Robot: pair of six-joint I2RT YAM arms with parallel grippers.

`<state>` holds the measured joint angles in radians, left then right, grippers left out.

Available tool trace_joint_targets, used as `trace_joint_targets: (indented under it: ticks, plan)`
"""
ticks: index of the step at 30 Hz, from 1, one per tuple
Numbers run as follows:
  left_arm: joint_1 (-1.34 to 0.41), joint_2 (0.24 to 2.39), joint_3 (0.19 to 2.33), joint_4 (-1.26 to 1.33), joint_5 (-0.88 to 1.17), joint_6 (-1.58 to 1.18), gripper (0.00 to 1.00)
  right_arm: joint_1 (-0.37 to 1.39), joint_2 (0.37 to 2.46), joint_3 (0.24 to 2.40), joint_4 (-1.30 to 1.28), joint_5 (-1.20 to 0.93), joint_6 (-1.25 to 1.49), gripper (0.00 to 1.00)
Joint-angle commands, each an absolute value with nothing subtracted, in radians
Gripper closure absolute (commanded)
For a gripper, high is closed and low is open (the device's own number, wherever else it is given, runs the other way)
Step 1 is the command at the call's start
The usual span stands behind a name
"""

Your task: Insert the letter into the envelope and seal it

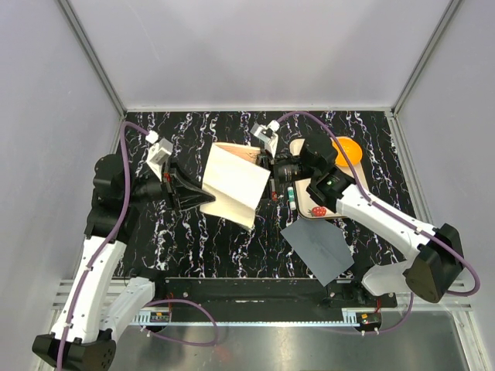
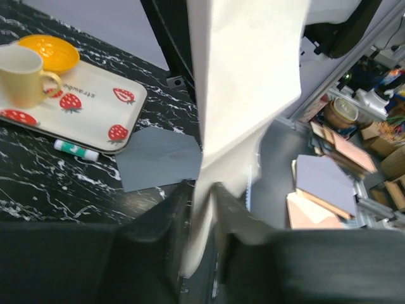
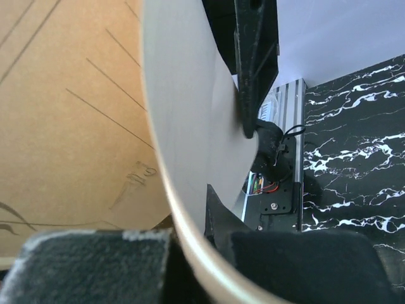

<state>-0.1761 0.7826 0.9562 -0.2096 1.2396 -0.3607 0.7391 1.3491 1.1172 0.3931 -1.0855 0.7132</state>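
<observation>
Cream-beige paper, thin and matte: the letter (image 1: 234, 184), lifted off the black, white-veined marbled tabletop (image 1: 193, 247) near the middle of the top view. Tilted there, with a soft fold line across its lower part. Bowed into a smooth curve in the right wrist view, shaded grey on the side facing that camera. Pale, almost white, hanging as a narrow upright band in the left wrist view.

Pinched at its 3 o'clock edge by the right gripper (image 1: 268, 173), jaws fully closed on the paper. Flanked at its 8 o'clock corner by the black wedge-shaped fingers of the left gripper (image 1: 207, 199), jaws drawn narrow about the sheet. Contact of pads with paper impossible to tell through the blur.

Slate-grey, flat and matte on the tabletop at 5 o'clock from the letter, apart from it: the envelope (image 1: 317, 249), angular in outline.

At 3 o'clock, partly under the right arm: a glossy cream tray (image 2: 95, 123) with rounded corners and red strawberry print, carrying a shiny orange bowl (image 2: 47, 52) and a pale yellow handled mug (image 2: 22, 76). Just beside the tray's rim, lying on the tabletop: a white-and-green glue stick (image 2: 74, 149).

At 12 o'clock behind the letter: its own tan folded-back part, fine dark lines across its face.
</observation>
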Motion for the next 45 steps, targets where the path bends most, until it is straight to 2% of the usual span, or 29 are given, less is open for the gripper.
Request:
trace_joint_targets:
  ticks: [1, 2, 3, 5, 6, 9, 10, 12, 13, 14, 16, 20, 26, 32, 37, 38, 41, 42, 44, 45]
  plan:
    - [-0.178, 0.775, 0.951, -0.064, 1.276, -0.443, 0.86, 0.744, 1.327, 1.154, 0.377, -1.097, 0.683, 0.82]
    - [-0.179, 0.775, 0.953, -0.064, 1.275, -0.448, 0.92, 0.738, 1.324, 1.166, 0.324, -1.098, 0.661, 0.67]
    - [-0.179, 0.773, 0.956, -0.075, 1.273, -0.452, 1.00, 0.730, 1.318, 1.176, 0.286, -1.104, 0.646, 0.41]
    - [-0.176, 0.770, 0.962, -0.103, 1.267, -0.440, 1.00, 0.660, 1.302, 1.199, 0.194, -1.115, 0.631, 0.29]
    - [-0.175, 0.769, 0.965, -0.141, 1.261, -0.417, 1.00, 0.622, 1.295, 1.204, 0.178, -1.146, 0.634, 0.17]
    - [-0.167, 0.768, 0.968, -0.207, 1.209, -0.388, 1.00, 0.467, 1.261, 1.242, 0.060, -1.225, 0.550, 0.02]
    - [-0.166, 0.779, 0.968, -0.216, 1.186, -0.387, 1.00, 0.431, 1.240, 1.259, -0.104, -1.220, 0.499, 0.00]
    - [-0.166, 0.796, 0.971, -0.235, 1.163, -0.403, 1.00, 0.341, 1.227, 1.351, -0.297, -1.157, 0.295, 0.00]
    - [-0.164, 0.814, 0.974, -0.239, 1.157, -0.406, 1.00, 0.330, 1.226, 1.394, -0.506, -1.126, 0.203, 0.00]
    - [-0.164, 0.822, 0.982, -0.245, 1.160, -0.400, 1.00, 0.330, 1.226, 1.486, -0.599, -1.082, 0.013, 0.00]
    - [-0.167, 0.839, 0.988, -0.268, 1.135, -0.393, 1.00, 0.330, 1.227, 1.570, -0.719, -1.010, -0.083, 0.00]
    - [-0.202, 0.851, 1.014, -0.287, 1.161, -0.344, 1.00, 0.389, 1.244, 1.673, -0.796, -0.903, -0.244, 0.00]
    - [-0.290, 0.838, 1.040, -0.325, 1.169, -0.238, 1.00, 0.722, 1.322, 1.740, -0.877, -0.678, -0.454, 0.00]
    - [-0.328, 0.844, 1.074, -0.409, 1.187, -0.121, 1.00, 0.839, 1.391, 1.756, -0.897, -0.621, -0.558, 0.03]
    - [-0.347, 0.848, 1.089, -0.426, 1.209, -0.080, 1.00, 0.934, 1.408, 1.732, -0.896, -0.575, -0.607, 0.19]
    - [-0.350, 0.850, 1.089, -0.431, 1.215, -0.072, 1.00, 0.942, 1.410, 1.721, -0.891, -0.571, -0.615, 0.28]
    - [-0.354, 0.850, 1.098, -0.460, 1.210, -0.032, 1.00, 0.954, 1.410, 1.707, -0.894, -0.575, -0.617, 0.41]
    - [-0.354, 0.853, 1.107, -0.486, 1.210, -0.008, 1.00, 0.956, 1.410, 1.706, -0.893, -0.581, -0.615, 0.50]
    - [-0.354, 0.857, 1.120, -0.518, 1.197, 0.038, 1.00, 0.960, 1.408, 1.701, -0.899, -0.587, -0.606, 0.59]
    - [-0.354, 0.861, 1.137, -0.547, 1.190, 0.075, 1.00, 0.960, 1.408, 1.700, -0.899, -0.586, -0.595, 0.67]
